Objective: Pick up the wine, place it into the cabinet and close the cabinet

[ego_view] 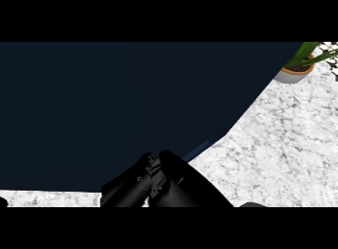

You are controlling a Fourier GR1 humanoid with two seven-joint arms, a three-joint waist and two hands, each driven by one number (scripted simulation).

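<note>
At 6 o'clock the right hand (161,187) shows in front of the dark cabinet (93,107); apart or clamped cannot be told. The wine is not visible. Expect rigid, heavy, slippery, fragile glass: grasp the body mid-height. Potted plant (298,68): 2 o'clock.

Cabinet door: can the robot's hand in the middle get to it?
Probably yes. The hand already shows right against the lower edge of the dark blue cabinet door, and nothing can be seen in between them.
</note>
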